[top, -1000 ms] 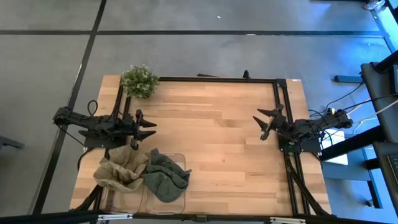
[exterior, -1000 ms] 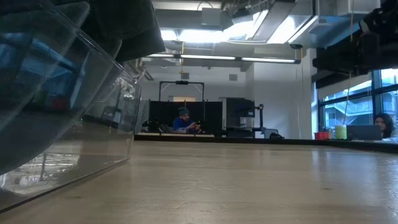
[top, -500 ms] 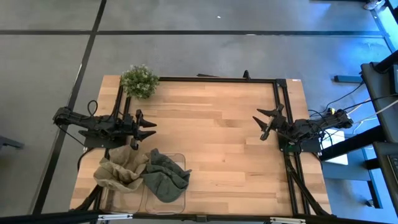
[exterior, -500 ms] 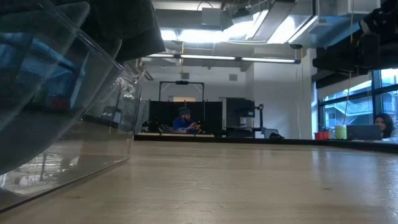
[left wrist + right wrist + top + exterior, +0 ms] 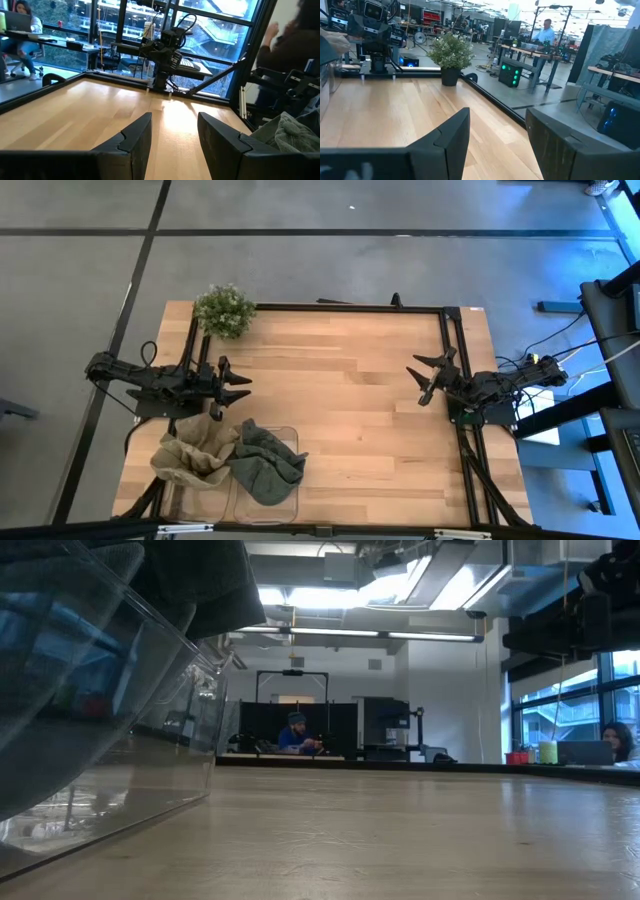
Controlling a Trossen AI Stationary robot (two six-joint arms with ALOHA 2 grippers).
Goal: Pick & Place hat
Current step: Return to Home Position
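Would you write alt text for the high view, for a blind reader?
Overhead: a wooden table with a brown cloth and a dark cloth in two clear bins near the left pincer. The right pincer waits opposite, both open; a plant at one corner.

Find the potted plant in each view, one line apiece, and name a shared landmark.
High view: potted plant at a corner of the table, in the picture's upper left.
Low view: not in it.
Left wrist view: not in it.
Right wrist view: potted plant across the table, standing at its edge.
Shared landmark: the wooden table.
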